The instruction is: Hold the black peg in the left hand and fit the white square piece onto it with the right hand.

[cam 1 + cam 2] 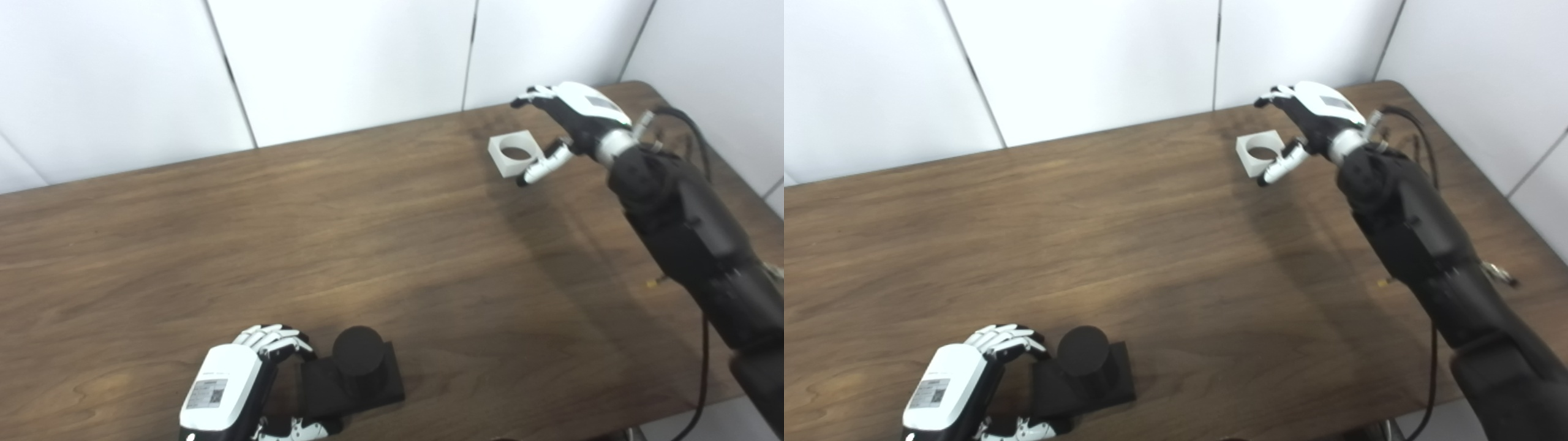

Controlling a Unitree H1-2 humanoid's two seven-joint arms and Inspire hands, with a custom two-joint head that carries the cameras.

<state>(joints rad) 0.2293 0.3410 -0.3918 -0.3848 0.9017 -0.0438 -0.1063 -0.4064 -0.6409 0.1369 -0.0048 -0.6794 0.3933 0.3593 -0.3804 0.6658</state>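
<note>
My left hand [229,386] grasps the black peg [358,355], which stands upright on its square base. My right hand [566,122] hovers with fingers [542,168] released over the white square piece [513,153], flat on the desk [245,233], hole facing up.

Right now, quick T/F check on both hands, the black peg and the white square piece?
1. The white square piece with a round hole lies flat on the brown wooden table. True.
2. The right hand has lifted that piece. False: it is open beside it.
3. The black cylindrical peg on its square base stands upright. True.
4. The left hand is far from the peg. False: its fingers wrap the base's edge.
</note>
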